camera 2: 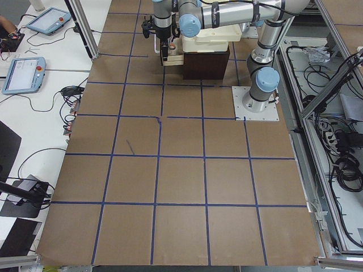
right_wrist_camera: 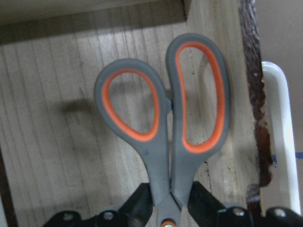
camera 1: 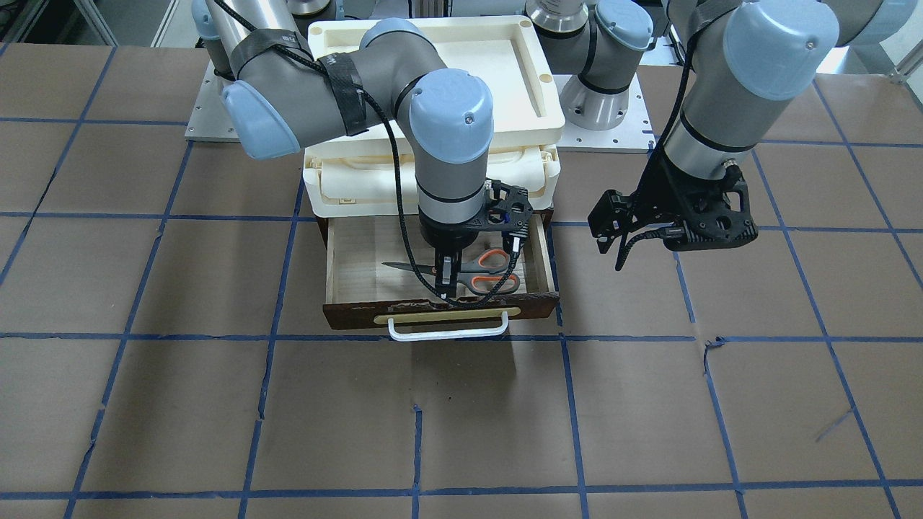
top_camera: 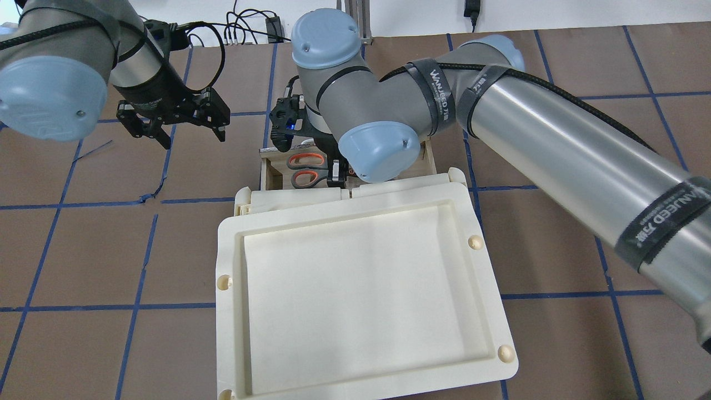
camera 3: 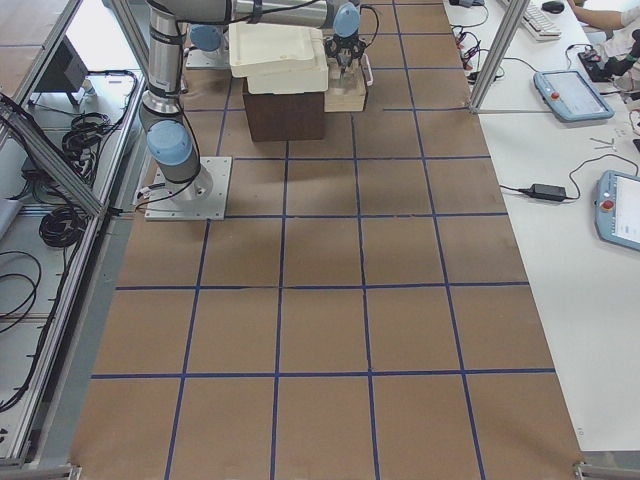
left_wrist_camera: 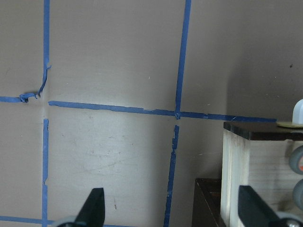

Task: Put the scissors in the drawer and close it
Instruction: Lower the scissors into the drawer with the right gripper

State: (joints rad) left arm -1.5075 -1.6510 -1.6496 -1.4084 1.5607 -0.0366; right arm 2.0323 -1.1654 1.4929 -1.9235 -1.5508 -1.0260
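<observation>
We see our right claw (camera 1: 447,281) clamped on the scissors (camera 1: 492,272) near the front edge of the open drawer (camera 1: 440,315); left claw (top_camera: 191,133) hangs apart

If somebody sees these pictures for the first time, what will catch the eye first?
The orange-lined scissors stand out, inside the open wooden drawer in front of the robot, with the right gripper closed on them near the pivot. The left gripper hangs open and empty beside the drawer.
</observation>
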